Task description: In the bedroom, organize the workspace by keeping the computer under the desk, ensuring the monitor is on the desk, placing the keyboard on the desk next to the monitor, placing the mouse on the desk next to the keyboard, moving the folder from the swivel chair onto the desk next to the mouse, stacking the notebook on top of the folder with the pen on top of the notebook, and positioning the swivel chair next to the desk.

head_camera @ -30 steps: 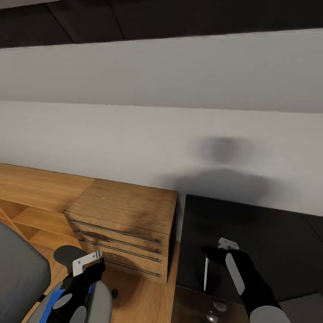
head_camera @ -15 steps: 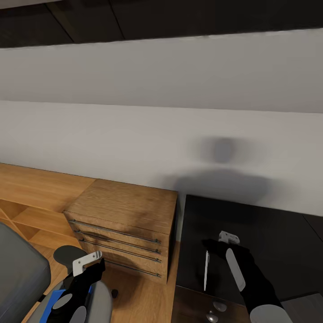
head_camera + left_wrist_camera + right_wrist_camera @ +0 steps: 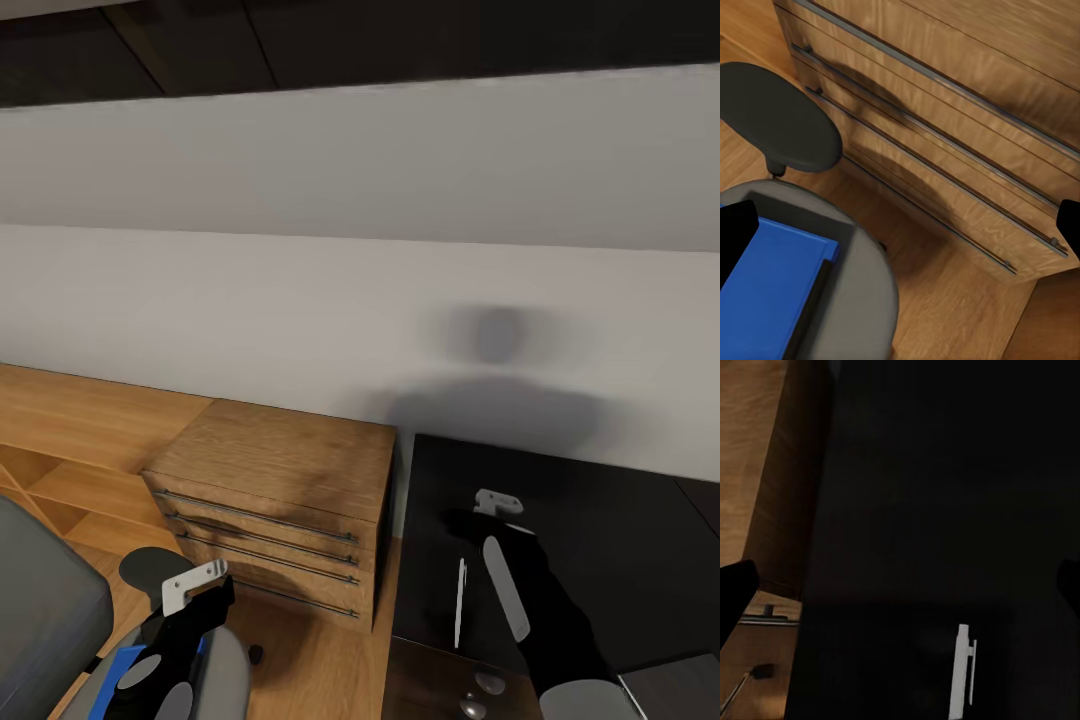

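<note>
The pen (image 3: pixel 460 601) is seen lying flat on the black top of the desk (image 3: pixel 600 520), near that top's left edge and close to its front edge, lengthwise from front to back. The right gripper (image 3: pixel 470 518) is held above the desk just beyond the far end of the pen and slightly to its right, apart from it; nothing is gripped. In the right wrist view the pen (image 3: pixel 961 671) is shown as a slim white bar on the dark desk (image 3: pixel 945 472), and the two dark fingertips (image 3: pixel 733 589) are seen at the opposite edges of the picture, spread wide, with the pen lying between and below them, untouched. The left gripper (image 3: pixel 205 590) is held low beside the swivel chair (image 3: pixel 45 610), above its seat, where the blue folder (image 3: pixel 125 665) is partly covered by the arm. In the left wrist view the folder (image 3: pixel 769 296) is seen lying flat on the round grey seat of the swivel chair (image 3: pixel 866 300), with a black armrest (image 3: pixel 776 116) just beyond it and the oak dresser (image 3: pixel 967 112) with its long metal handles behind. The left fingers (image 3: pixel 735 232) are likewise spread wide at the picture's edges, one of them over the folder's corner, and nothing is held. In the head view the dresser (image 3: pixel 280 490) stands just left of the desk against the pale wall (image 3: pixel 360 300).
</note>
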